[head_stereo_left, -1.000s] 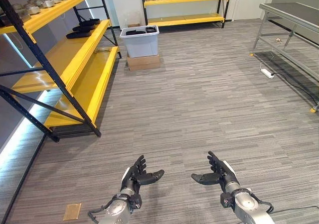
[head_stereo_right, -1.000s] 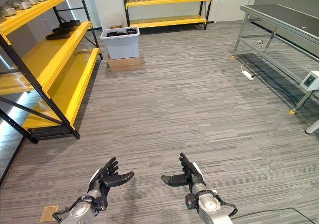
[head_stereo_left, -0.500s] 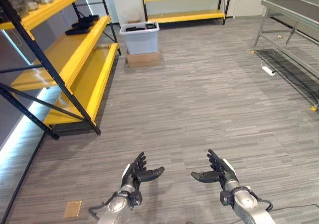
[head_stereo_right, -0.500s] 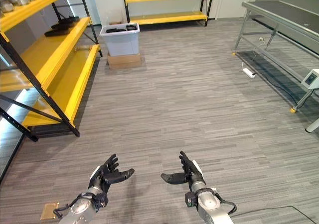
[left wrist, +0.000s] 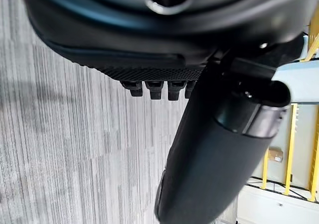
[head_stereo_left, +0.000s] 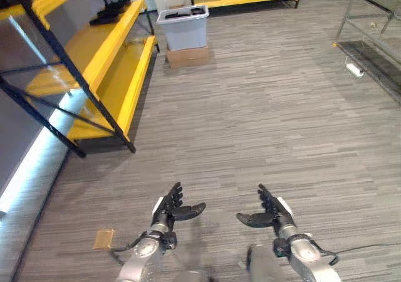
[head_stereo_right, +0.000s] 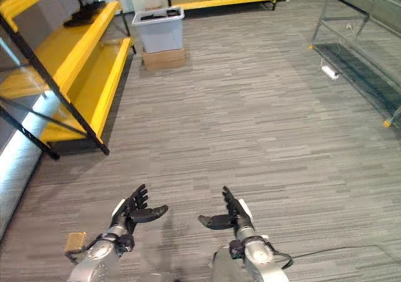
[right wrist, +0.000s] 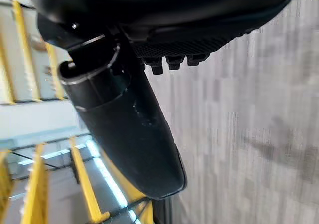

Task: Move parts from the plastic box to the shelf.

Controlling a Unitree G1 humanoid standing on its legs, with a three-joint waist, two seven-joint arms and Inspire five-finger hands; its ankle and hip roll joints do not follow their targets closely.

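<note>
bare grey floor [head_stereo_left: 263,106] lies wide between both hands and the plastic box [head_stereo_left: 183,27] — yellow shelf [head_stereo_left: 103,69] flanks the left, metal table frame [head_stereo_left: 376,37] the right.

Grey striped floor [head_stereo_left: 263,106] spreads out ahead of me. A cardboard carton [head_stereo_left: 187,56] sits on it by the far wall. To my right stands a metal counter [head_stereo_right: 366,19] with a white power strip [head_stereo_left: 354,69] lying beside its legs. Near my left, a small tan plate [head_stereo_left: 104,239] lies flat on the floor.
</note>
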